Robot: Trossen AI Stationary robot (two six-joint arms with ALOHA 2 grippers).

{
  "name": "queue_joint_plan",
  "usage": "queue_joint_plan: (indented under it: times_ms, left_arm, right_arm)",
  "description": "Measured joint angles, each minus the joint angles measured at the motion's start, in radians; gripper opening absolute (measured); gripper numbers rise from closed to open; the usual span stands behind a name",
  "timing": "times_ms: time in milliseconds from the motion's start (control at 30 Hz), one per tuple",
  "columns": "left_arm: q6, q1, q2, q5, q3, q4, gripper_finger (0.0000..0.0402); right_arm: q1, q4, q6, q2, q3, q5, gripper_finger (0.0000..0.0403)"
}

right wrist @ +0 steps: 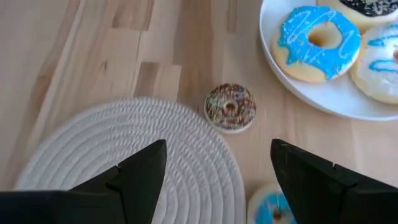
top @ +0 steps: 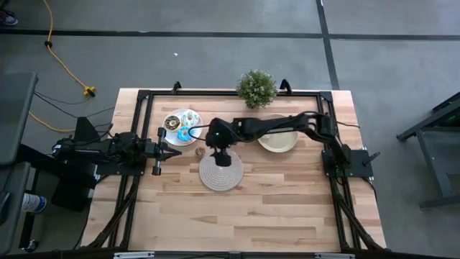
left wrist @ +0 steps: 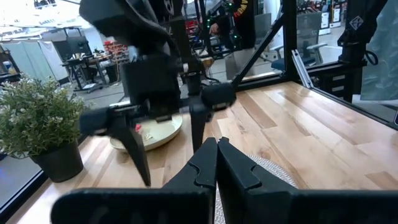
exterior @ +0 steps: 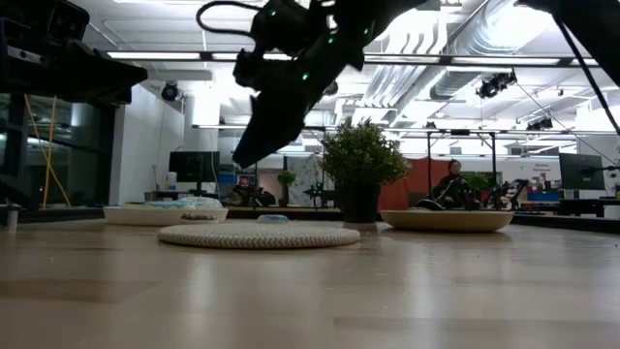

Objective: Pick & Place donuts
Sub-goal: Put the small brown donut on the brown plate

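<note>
Wooden counter (top: 287, 201): we judge the task barely begun. Several donuts (right wrist: 318, 36) lie flat on the white plate (right wrist: 323, 99); a brown sprinkled donut (right wrist: 230, 107) lies flat just beside the woven mat (right wrist: 124, 155), ring axis vertical. Right tool (right wrist: 217, 174) hovers above, fingers apart, empty. Left tool (left wrist: 216, 163) waits at the counter's left, fingers together.

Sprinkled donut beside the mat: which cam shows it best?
Right wrist view. The sprinkled donut shows whole and close, on bare wood between the mat and white plate, past the open right gripper. High view: a speck. Low and left wrist views don't show it clearly.
</note>
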State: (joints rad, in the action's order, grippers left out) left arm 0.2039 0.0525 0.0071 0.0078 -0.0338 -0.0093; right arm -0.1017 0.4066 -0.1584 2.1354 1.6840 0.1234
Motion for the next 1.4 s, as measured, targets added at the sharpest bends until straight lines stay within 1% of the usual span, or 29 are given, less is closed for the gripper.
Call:
queue_joint_plan:
  times_ms: [333,467,567,867,1000,1167,1300,1400]
  left_arm:
    - [0.000,0.000,0.000,0.000,0.000,0.000,0.0000]
    - [0.000,0.000,0.000,0.000,0.000,0.000,0.0000]
    - [0.000,0.000,0.000,0.000,0.000,0.000,0.0000]
    - [0.000,0.000,0.000,0.000,0.000,0.000,0.0000]
    - [0.000,0.000,0.000,0.000,0.000,0.000,0.0000]
    - [0.000,0.000,0.000,0.000,0.000,0.000,0.0000]
    - [0.000,0.000,0.000,0.000,0.000,0.000,0.0000]
    - [0.000,0.000,0.000,0.000,0.000,0.000,0.0000]
  right_arm:
    - [0.000,-0.195,0.000,0.099,0.000,-0.014,0.0279]
    - [0.000,-0.215,-0.007,0.104,-0.001,-0.020,0.0280]
    - [0.000,-0.255,-0.007,0.104,-0.026,-0.050,0.0280]
    - [0.003,-0.390,0.020,0.104,-0.106,-0.056,0.0282]
    - [0.005,-0.396,0.073,0.104,-0.117,-0.113,0.0300]
    - [0.009,-0.415,0.139,0.104,-0.117,-0.120,0.0336]
    - [0.020,-0.436,0.214,0.103,-0.117,-0.150,0.0363]
    - [0.028,-0.432,0.307,0.103,-0.117,-0.200,0.0375]
